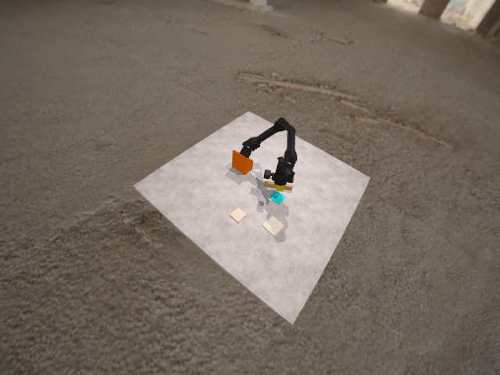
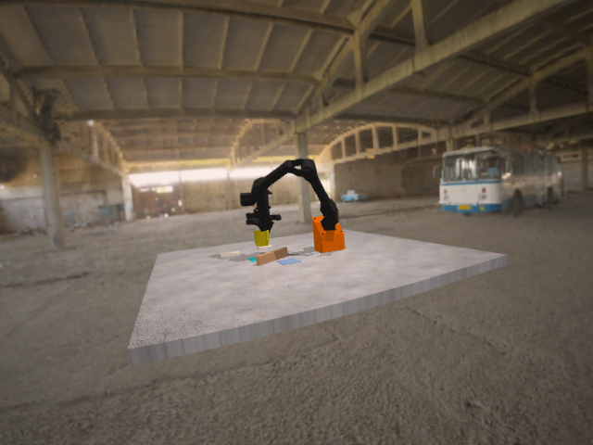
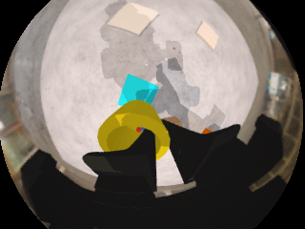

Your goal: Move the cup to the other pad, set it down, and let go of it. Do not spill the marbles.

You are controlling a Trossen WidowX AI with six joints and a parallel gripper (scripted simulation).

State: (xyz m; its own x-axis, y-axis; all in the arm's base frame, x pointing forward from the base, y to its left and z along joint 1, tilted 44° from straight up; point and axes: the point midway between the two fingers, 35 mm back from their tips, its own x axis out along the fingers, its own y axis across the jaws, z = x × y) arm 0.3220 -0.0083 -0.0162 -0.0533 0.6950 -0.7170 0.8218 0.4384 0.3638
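Yellow cup point(image 2: 261, 237), upright, axis vertical, clamped in end effector point(image 2: 261, 233) at frame centre, above table point(image 2: 334, 287); arm point(image 2: 296, 179) arched, wrist pointing down.

Yellow cup point(image 3: 133, 133); cyan pad point(image 3: 135, 90); orange arm base point(image 1: 242, 162); mottled grey-white table point(image 1: 306, 226).

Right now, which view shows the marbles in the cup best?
The wrist view: it looks down into the yellow cup, where small red and blue specks show. The exterior view shows only the cup's side under the gripper. In the top view the arm hides most of the cup.
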